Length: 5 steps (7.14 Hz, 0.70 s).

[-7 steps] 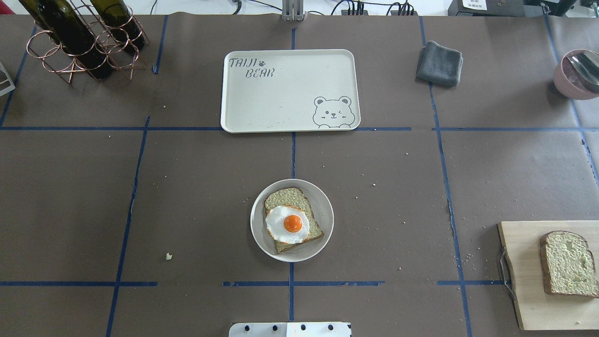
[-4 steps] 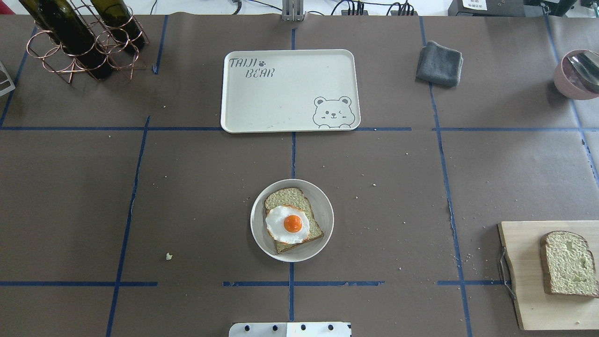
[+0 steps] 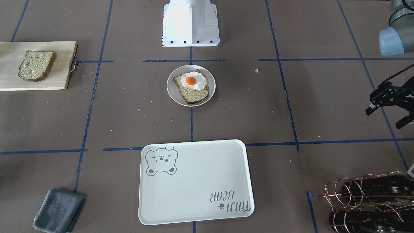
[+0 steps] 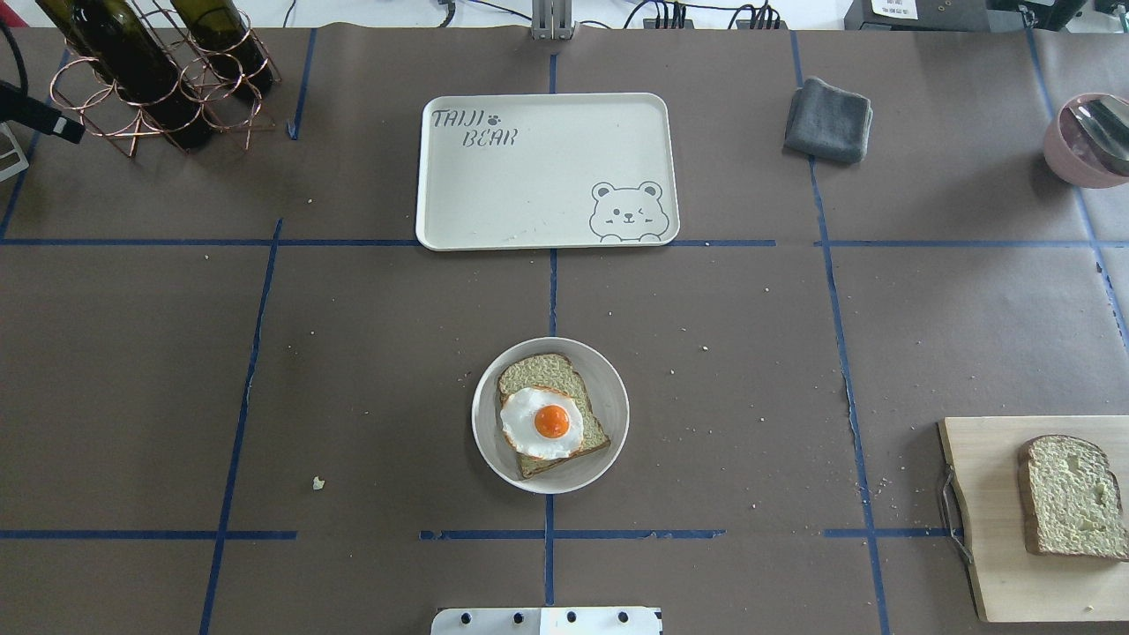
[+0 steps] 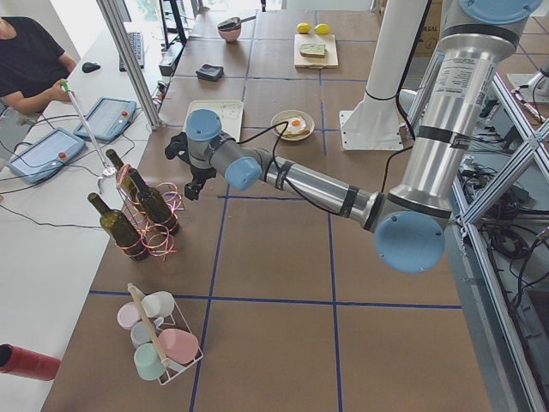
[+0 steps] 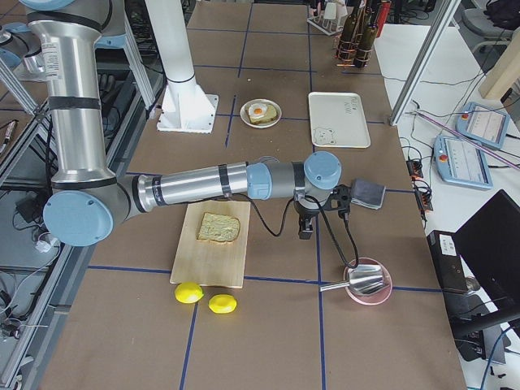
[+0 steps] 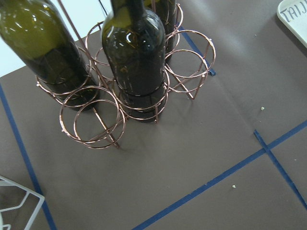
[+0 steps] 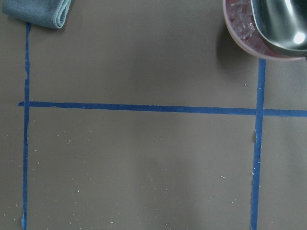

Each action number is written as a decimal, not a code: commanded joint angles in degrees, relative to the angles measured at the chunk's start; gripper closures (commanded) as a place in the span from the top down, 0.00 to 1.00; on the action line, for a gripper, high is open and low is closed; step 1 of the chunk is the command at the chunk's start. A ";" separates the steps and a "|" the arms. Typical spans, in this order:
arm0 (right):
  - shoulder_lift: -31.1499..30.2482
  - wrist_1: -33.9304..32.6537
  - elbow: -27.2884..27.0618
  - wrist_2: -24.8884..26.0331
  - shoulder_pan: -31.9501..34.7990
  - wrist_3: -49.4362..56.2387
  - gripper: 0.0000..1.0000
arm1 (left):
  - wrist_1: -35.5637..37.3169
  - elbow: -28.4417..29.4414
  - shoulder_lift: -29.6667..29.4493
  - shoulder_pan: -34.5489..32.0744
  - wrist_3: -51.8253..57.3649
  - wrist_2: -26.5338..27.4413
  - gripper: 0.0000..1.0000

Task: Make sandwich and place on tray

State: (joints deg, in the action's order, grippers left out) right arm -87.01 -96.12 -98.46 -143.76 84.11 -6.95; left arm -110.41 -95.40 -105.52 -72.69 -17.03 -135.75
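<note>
Pale bread slice (image 6: 218, 227) on board (image 6: 207, 264) — near right gripper (image 6: 306, 226), open, empty | left gripper (image 3: 386, 118) splayed, empty, well apart

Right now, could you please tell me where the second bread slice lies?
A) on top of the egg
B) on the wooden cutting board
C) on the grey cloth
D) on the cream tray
B: the second bread slice lies flat on the wooden cutting board, well apart from the plate where the egg sits uncovered on the other slice.
</note>
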 commanded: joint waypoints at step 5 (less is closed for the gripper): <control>-16.75 39.98 -1.37 9.46 -12.26 -33.13 1.00 | -0.07 -5.05 -3.82 9.75 -21.28 1.79 1.00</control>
State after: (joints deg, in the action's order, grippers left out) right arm -99.57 -66.05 -98.98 -135.45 76.95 -28.43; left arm -110.48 -99.72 -109.20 -64.11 -36.95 -134.95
